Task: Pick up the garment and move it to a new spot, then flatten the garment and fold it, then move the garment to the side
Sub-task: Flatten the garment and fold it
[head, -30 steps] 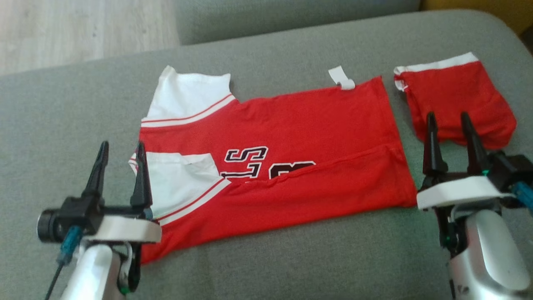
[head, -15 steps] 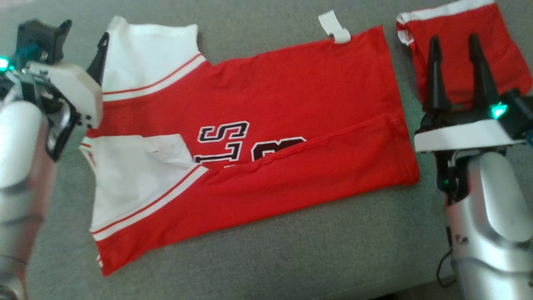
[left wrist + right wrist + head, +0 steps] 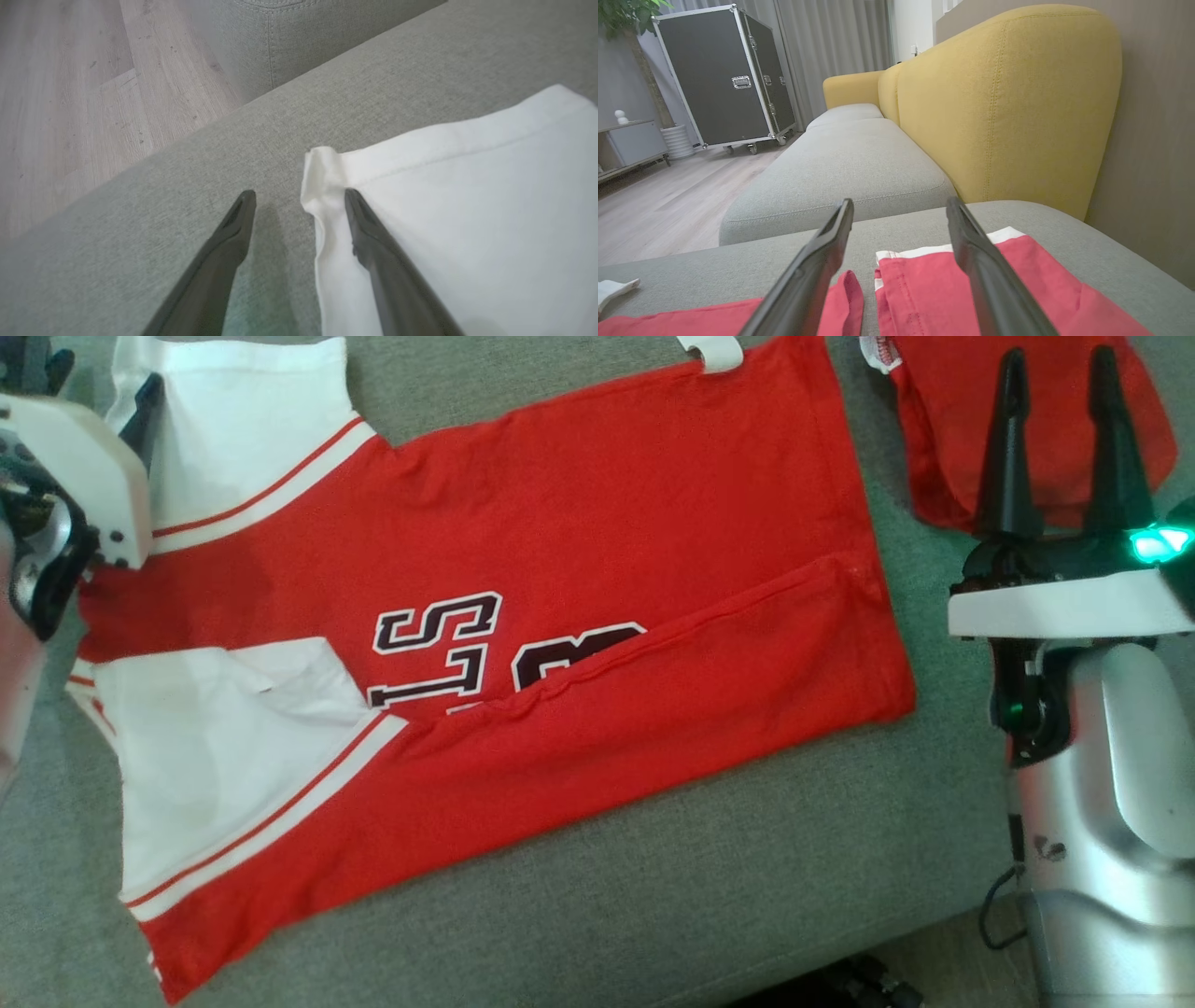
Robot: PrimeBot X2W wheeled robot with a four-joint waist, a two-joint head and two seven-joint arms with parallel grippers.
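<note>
the red jersey is laid on a grey sofa, its far left sleeve straddled by the spread left gripper; the right gripper is held spread.

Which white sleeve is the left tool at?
The far sleeve, head view's top left: the left tool straddles its corner. The near sleeve lies folded inward.

One red-and-white jersey shirt, one smaller red white-banded folded garment, one grey fabric sofa, one black wheeled case.
</note>
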